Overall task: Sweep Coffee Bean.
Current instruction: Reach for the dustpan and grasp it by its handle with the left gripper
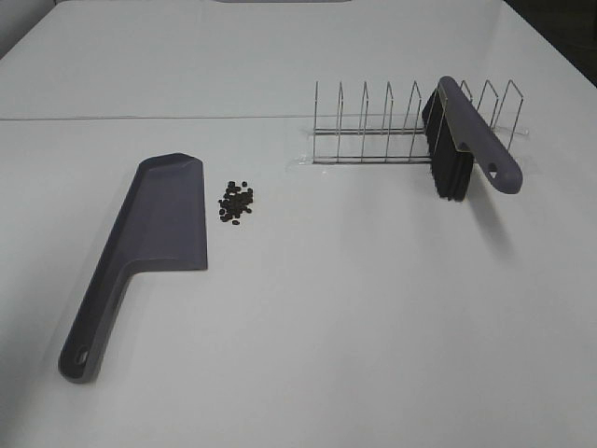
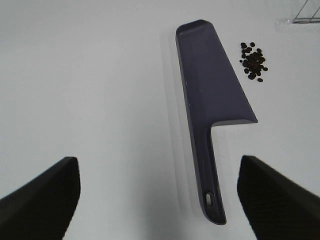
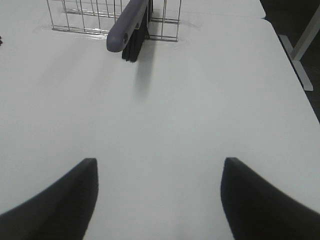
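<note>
A loose cluster of tiny dark coffee beans (image 1: 236, 203) lies on the white table just right of the grey dustpan (image 1: 149, 245), which lies flat with its handle toward the front. Both also show in the left wrist view, the beans (image 2: 253, 62) and the dustpan (image 2: 210, 95). A grey brush with black bristles (image 1: 459, 140) rests in a wire rack (image 1: 392, 131), handle sticking out; it also shows in the right wrist view (image 3: 131, 27). My left gripper (image 2: 160, 200) is open and empty, short of the dustpan handle. My right gripper (image 3: 157, 200) is open and empty, well short of the brush.
The white table (image 1: 354, 308) has a seam running across the back. The table's right edge and a white leg (image 3: 300, 45) show in the right wrist view. Neither arm appears in the exterior view.
</note>
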You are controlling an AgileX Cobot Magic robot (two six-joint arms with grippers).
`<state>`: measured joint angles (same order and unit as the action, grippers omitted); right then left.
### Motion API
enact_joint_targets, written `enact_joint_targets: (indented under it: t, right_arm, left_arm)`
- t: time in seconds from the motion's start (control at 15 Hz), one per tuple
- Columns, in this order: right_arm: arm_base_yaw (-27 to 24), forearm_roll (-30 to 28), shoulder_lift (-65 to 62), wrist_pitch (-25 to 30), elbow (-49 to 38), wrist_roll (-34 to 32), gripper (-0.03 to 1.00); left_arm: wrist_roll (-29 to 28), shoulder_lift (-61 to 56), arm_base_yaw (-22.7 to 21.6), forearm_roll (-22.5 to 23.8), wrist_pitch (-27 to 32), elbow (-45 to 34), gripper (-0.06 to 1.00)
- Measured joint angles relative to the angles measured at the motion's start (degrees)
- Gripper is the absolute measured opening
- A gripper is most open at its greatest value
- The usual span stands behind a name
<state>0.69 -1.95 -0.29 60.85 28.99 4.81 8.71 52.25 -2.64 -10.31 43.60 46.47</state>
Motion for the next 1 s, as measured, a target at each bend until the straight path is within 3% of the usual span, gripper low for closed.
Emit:
enact_joint_targets:
  t: [0.33,0.47,1.0]
  right_arm:
    - [0.0,0.0,0.0,0.0,0.0,0.0,0.68]
    - [0.0,0.0,0.0,0.0,0.0,0.0,0.68]
    - [0.0,0.0,0.0,0.0,0.0,0.0,0.68]
  left_arm:
    - [-0.06,17.88,0.11,-4.13,1.32,8.54,0.8]
    - [-2.75,25.84,2.98,-3.61,2.81,10.71,0.8]
    - [-22.06,40.51,16.39,9.45,3.67,10.77,0.8]
